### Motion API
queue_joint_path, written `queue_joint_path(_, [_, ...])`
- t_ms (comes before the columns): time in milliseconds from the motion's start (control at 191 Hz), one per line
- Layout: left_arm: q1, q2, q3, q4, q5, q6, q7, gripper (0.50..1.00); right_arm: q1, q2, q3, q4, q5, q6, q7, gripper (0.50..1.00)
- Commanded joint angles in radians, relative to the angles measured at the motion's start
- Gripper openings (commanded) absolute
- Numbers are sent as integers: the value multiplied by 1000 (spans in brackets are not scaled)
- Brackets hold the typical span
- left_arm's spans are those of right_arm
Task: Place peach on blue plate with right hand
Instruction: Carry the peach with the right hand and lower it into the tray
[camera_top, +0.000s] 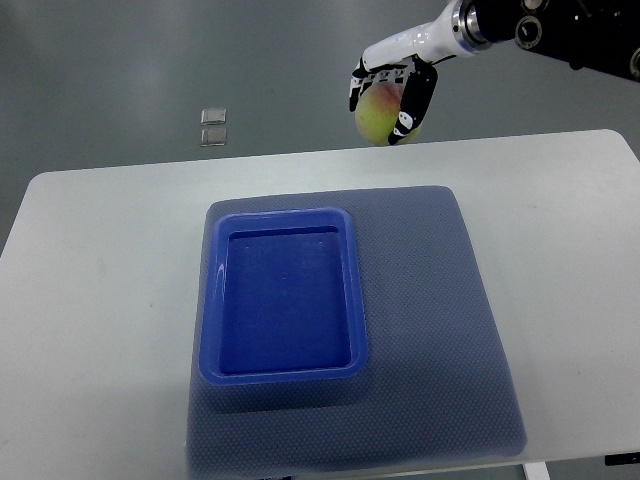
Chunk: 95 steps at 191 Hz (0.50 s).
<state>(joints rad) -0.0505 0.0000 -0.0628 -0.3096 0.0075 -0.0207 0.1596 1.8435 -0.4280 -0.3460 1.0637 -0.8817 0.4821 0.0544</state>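
Observation:
My right hand (392, 97) comes in from the top right and is shut on a yellow-green peach (378, 116) with a red blush. It holds the peach in the air near the far edge of the table, up and to the right of the blue plate. The blue plate (283, 373) is a rectangular tray with a raised rim, lying empty on a blue-grey mat. The left arm is not in view.
The blue-grey mat (440, 330) covers the middle of the white table (90, 300). Two small grey squares (213, 126) lie on the floor beyond the table's far edge.

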Motion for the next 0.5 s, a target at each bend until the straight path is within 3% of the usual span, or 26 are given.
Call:
queue_joint_path(0, [0,0,0,0,2,-2,0,1000,31,-17,-1,53,6,-5,-2,521])
queue_joint_path(63, [0,0,1,0,2,-2,0,1000,22,11,1,53,20,-23,-2,521])
queue_joint_path(100, [0,0,1,0,2,-2,0,1000,19,47,1,52,38,-72,-2,521])
queue_joint_path(152, [0,0,1,0,2,-2,0,1000,19,48,1,52,38,-73,-2,521])
queue_joint_path(157, [0,0,1,0,2,-2,0,1000,14,99,-1,52,65,-144,-4,521])
queue_joint_path(220, [0,0,1,0,2,-2,0,1000,-12,178,-5,39,98,-200,-7,521])
queue_joint_path(414, [0,0,1,0,2,-2,0,1000,-104,420,-7,-86,107,-237,-7,527])
queue_joint_path(493, [0,0,0,0,2,-2,0,1000,-154,428,-10,-140,98,-241,-7,531])
